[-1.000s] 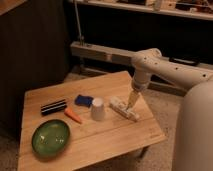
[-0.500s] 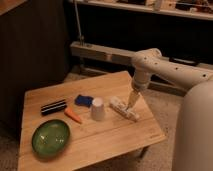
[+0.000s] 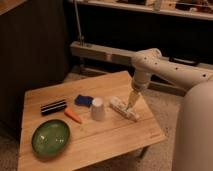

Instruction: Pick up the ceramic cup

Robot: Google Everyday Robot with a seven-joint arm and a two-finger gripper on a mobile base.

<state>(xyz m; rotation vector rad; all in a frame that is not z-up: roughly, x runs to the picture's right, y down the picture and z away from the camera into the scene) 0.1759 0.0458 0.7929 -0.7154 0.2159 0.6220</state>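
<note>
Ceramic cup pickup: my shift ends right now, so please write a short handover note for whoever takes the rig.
Gripper: well above the right part of the table, over the long white oblong object, right of the cup and apart from it.
Ceramic cup: stands near the table's middle, with the orange carrot on its left.
Done: nothing, the cup is not grasped.
Left: move the gripper over to the cup, grasp it, lift it.

No text, label or number can be read anywhere, neither on the ceramic cup (image 3: 98,109), the bench (image 3: 100,147), nor the gripper (image 3: 131,102), which hangs well above the long white oblong object (image 3: 120,104) beside the cup.
</note>
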